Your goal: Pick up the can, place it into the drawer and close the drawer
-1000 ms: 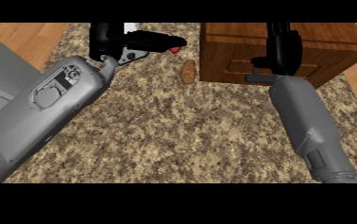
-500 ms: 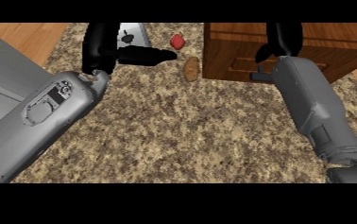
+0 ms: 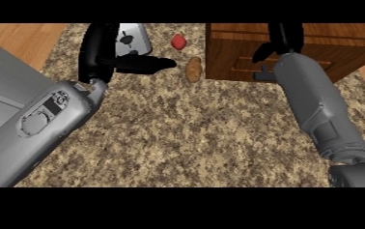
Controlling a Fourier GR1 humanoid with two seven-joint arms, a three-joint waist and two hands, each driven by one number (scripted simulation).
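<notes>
beside wooden floor (image 3: 28, 37), speckled counter (image 3: 185, 126), drawer (image 3: 230, 54)

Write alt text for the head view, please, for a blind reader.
The left hand is beside a silver can on the counter; the right hand is at a wooden drawer. A red item and a brown item lie between.

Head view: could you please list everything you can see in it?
counter: one, speckled brown, underneath everything
drawer cabinet: one, brown wood, far right
can: one, silver-grey, top left
red object: one, red, right of can
oval object: one, brown, left of drawer cabinet
wood surface: one, light brown, upper left corner
left forearm: one, grey, lower left
right forearm: one, grey, lower right
left robot hand: one, black, beside can
right robot hand: one, black, at drawer cabinet front
</notes>
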